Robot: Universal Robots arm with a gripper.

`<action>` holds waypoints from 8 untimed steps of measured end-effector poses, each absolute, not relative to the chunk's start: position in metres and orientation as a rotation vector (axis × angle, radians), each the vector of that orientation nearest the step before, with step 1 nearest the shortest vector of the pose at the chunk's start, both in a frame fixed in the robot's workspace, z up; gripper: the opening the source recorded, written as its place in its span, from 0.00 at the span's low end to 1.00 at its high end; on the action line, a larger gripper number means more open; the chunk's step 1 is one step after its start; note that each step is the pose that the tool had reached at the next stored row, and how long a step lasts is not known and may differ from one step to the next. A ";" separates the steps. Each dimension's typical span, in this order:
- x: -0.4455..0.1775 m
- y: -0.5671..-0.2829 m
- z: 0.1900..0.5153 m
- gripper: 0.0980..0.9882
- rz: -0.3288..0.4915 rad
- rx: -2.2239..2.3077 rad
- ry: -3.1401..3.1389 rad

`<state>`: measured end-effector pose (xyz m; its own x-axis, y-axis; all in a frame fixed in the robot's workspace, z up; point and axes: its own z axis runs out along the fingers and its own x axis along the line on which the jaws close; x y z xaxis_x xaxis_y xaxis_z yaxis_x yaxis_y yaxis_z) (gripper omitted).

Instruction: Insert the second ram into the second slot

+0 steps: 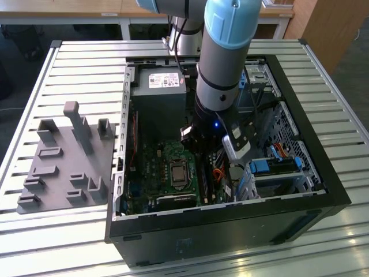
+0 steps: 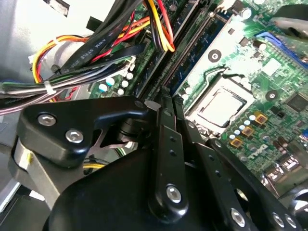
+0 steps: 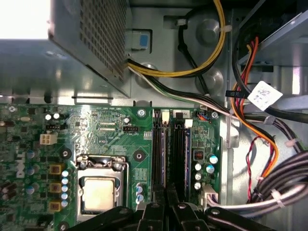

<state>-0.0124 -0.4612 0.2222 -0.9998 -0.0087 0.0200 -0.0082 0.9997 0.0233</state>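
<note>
arm (image 1: pixel 225 52): was pale blue with a black band
gripper (image 3: pixel 166 204): was black, with silver screws
motherboard (image 3: pixel 110 139): was green, dotted with yellow and pale blue parts
cpu (image 3: pixel 98 192): was silver-beige in a metal frame
ram slots (image 3: pixel 171 154): were black
cables (image 2: pixel 86 53): were yellow, red, orange, black and white
case (image 1: pixel 230 231): was black outside, grey inside
drive latches (image 1: pixel 274 166): were blue
jig (image 1: pixel 63 161): was grey
tabletop (image 1: pixel 81 63): was pale, ribbed in stripes
</note>
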 end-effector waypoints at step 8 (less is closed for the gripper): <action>-0.012 -0.462 0.229 0.04 -0.102 0.014 -3.115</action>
<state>-0.0124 -0.4618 0.2291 -0.9996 -0.0098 0.0250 -0.0082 0.9978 0.0655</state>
